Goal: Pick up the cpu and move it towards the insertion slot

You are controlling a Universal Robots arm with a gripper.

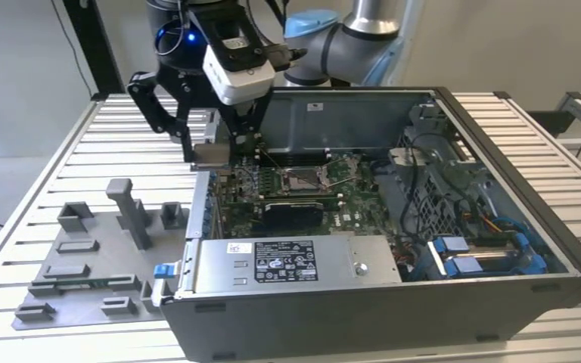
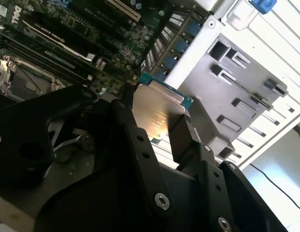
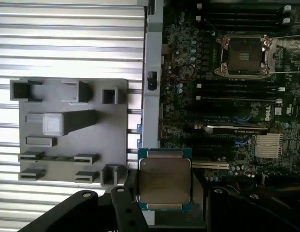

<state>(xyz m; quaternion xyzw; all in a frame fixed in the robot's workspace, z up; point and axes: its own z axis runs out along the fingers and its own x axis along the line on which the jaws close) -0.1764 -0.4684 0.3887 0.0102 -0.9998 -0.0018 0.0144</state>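
My gripper [image 1: 209,156] is shut on the cpu [image 1: 208,157], a flat square chip with a silvery top plate. It hangs in the air over the case's wall on the exterior view's left. Both wrist views show the cpu [image 2: 157,112] [image 3: 164,180] clamped by its edges between the black fingers [image 2: 121,116]. The insertion slot [image 1: 301,179] is a shiny metal frame with a brownish centre on the green board. It lies inside the case, toward the exterior view's right of the chip. The slot [image 3: 244,54] stands uncovered in the first wrist view and a part of it [image 2: 17,82] appears in the second wrist view.
A grey fixture plate [image 1: 79,261] with upright blocks lies on the slatted table [image 1: 38,174] beside the open computer case [image 1: 517,227]. Inside the case are a power supply [image 1: 285,261], a black rectangular panel [image 1: 293,213] and cable bundles [image 1: 442,197].
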